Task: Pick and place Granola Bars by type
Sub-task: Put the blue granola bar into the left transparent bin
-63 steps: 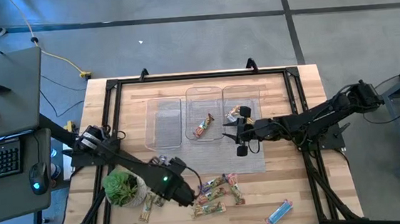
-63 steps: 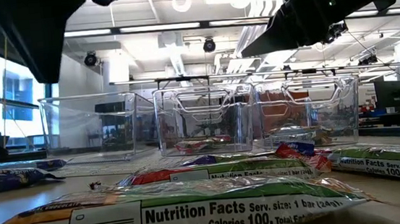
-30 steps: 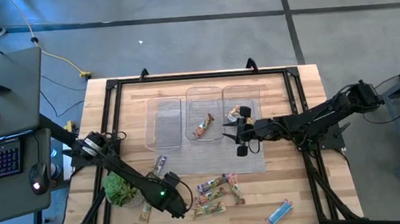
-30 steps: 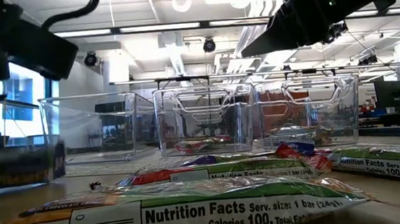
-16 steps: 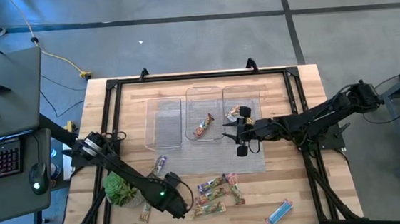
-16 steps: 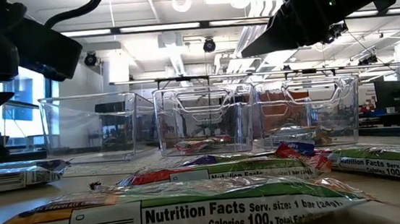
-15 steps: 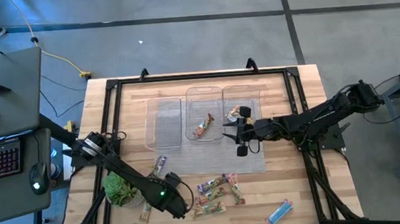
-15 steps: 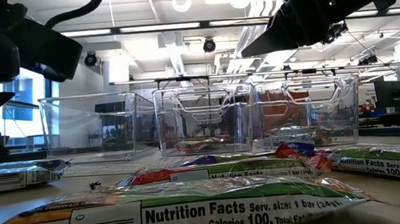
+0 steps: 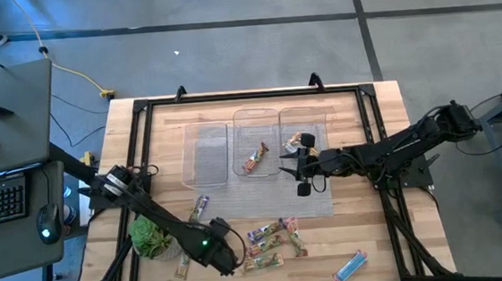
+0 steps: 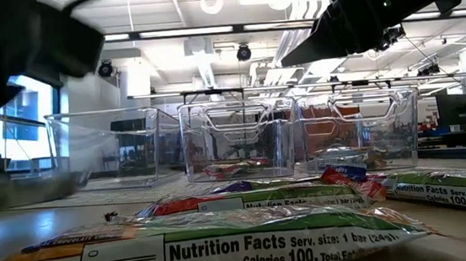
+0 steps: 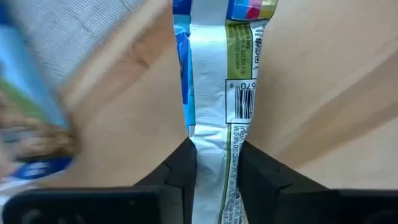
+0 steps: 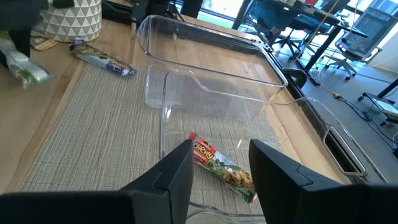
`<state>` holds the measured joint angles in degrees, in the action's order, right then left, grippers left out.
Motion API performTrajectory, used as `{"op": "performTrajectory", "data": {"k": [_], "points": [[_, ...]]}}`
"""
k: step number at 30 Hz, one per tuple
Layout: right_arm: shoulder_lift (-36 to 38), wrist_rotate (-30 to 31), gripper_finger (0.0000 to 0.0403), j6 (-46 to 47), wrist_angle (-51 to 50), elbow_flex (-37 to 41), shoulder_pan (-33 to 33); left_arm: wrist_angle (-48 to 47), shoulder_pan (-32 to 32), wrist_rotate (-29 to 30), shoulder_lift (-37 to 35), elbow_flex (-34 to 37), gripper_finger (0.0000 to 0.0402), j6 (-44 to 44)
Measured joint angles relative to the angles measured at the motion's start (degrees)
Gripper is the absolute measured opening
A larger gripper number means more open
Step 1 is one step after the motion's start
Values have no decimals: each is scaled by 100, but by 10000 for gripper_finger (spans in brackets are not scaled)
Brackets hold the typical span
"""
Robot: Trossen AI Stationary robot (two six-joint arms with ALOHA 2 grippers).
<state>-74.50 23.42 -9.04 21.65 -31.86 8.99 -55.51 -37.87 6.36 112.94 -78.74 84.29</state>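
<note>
My left gripper [image 11: 214, 168] pinches a blue granola bar [image 11: 214, 93] at the table's near edge; I should lift straight before swinging. Right gripper [image 12: 221, 165] waits with fingers apart above the trays [image 9: 255, 140]

You're seeing a blue, white and green-yellow bar [image 11: 211, 93] showing a black barcode. A purple bar [image 12: 99, 59] is lying near the grey-and-white triangle-patterned pot [image 12: 74, 15].

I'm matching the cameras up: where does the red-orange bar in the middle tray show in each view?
High view: the red-orange bar lies in the middle tray.
Low view: low behind that tray's front wall.
Right wrist view: in the nearest tray, just ahead of the right gripper.
Left wrist view: not in it.
Shared landmark: the middle tray.
</note>
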Motion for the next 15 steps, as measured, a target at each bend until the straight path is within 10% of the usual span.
{"op": "performTrajectory", "data": {"k": [10, 15], "points": [[0, -2, 140, -1, 0, 0, 0, -3386, 404, 1165, -131, -1860, 84, -80], [0, 0, 140, 0, -8, 0, 0, -3435, 1172, 1683, -650, -2102, 84, -1288]]}}
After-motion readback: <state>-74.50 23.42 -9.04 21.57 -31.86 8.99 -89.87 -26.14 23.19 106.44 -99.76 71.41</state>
